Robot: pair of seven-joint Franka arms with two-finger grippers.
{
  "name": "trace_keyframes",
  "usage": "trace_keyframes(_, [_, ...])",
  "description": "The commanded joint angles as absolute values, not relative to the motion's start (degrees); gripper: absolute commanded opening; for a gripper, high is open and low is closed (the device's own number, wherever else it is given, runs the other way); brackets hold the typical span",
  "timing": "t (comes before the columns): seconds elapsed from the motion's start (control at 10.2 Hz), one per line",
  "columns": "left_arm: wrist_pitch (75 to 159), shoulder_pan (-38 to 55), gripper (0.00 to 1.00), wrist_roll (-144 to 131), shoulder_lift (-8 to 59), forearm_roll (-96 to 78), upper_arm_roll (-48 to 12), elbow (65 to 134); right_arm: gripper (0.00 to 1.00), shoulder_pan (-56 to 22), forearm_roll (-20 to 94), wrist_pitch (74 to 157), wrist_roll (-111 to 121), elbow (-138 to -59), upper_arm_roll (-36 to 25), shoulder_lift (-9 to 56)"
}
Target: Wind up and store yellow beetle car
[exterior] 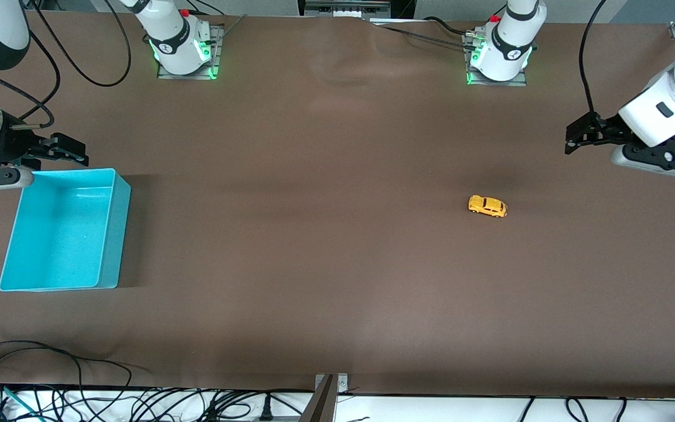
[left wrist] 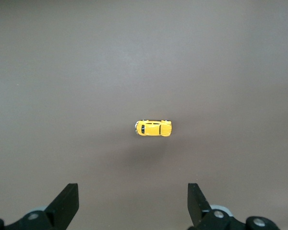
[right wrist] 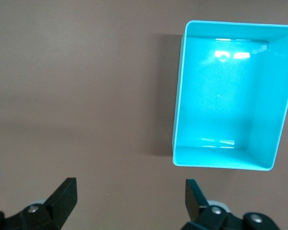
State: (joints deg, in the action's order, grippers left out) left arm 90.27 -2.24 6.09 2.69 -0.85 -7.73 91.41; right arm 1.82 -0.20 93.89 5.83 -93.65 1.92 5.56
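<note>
The yellow beetle car (exterior: 487,206) stands on its wheels on the brown table toward the left arm's end; it also shows in the left wrist view (left wrist: 153,128). My left gripper (exterior: 575,139) is open and empty, up in the air over the table beside the car, toward the table's end. The turquoise bin (exterior: 107,234) is empty at the right arm's end, also in the right wrist view (right wrist: 178,115). My right gripper (exterior: 74,149) is open and empty, over the table just past the bin's rim on the bases' side.
The brown table top (exterior: 314,234) is smooth near the arm bases. Cables (exterior: 50,387) lie along the table's edge nearest the front camera. A metal bracket (exterior: 329,392) stands at the middle of that edge.
</note>
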Motion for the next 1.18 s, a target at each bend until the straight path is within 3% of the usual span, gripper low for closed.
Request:
trace_keyframes(0.0, [88.86, -1.76, 1.0, 7.47, 4.04, -2.02, -7.65, 89.3, 1.0, 1.93, 1.23, 93.42, 7.47, -92.9, 1.67, 5.71])
trace_keyframes(1.08, [88.42, -0.09, 1.0, 11.05, 8.69, -1.06, -9.76, 88.24, 1.0, 1.93, 1.23, 93.51, 7.73, -92.81, 1.67, 5.8])
